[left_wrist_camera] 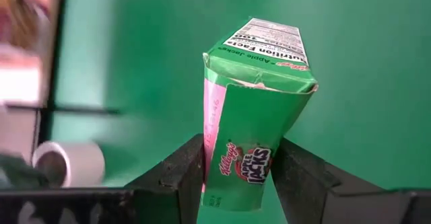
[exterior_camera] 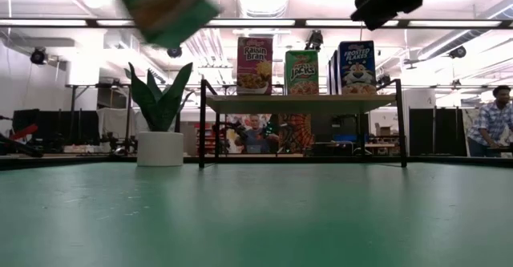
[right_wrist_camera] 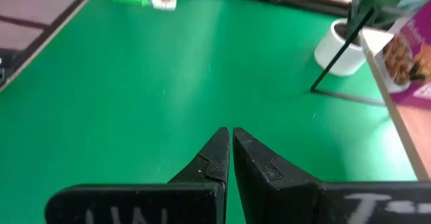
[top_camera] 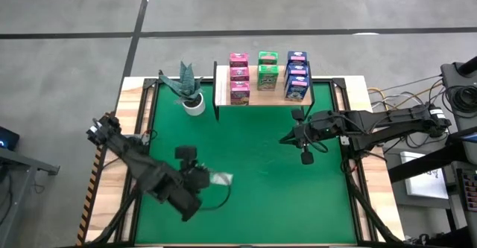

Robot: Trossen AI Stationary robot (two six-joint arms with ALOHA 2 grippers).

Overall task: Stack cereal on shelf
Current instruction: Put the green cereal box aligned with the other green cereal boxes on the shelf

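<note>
My left gripper (top_camera: pixel 211 179) is shut on a green cereal box (left_wrist_camera: pixel 252 116), held above the green mat at the near left. The box also shows tilted at the top of the low view (exterior_camera: pixel 164 6). The pale wooden shelf (top_camera: pixel 257 97) stands at the far middle. On it stand three pink boxes (top_camera: pixel 238 74), two green boxes (top_camera: pixel 267 69) and three blue boxes (top_camera: pixel 297 74). My right gripper (top_camera: pixel 287 138) is shut and empty, hovering in front of the shelf's right half. Its closed fingers show in the right wrist view (right_wrist_camera: pixel 230 143). My left gripper pinches the green box between its two fingers (left_wrist_camera: pixel 182 170), on the box's two broad faces (left_wrist_camera: pixel 214 163) near the end closest to the wrist. The rest of the box sticks out past the fingertips. The box is lifted clear of the mat and tilted.
A green plant in a white pot (top_camera: pixel 192 99) stands just left of the shelf. It also shows in the low view (exterior_camera: pixel 160 143). Wooden borders frame the green mat (top_camera: pixel 261 203). People show in the room beyond the table (exterior_camera: pixel 493 119).
</note>
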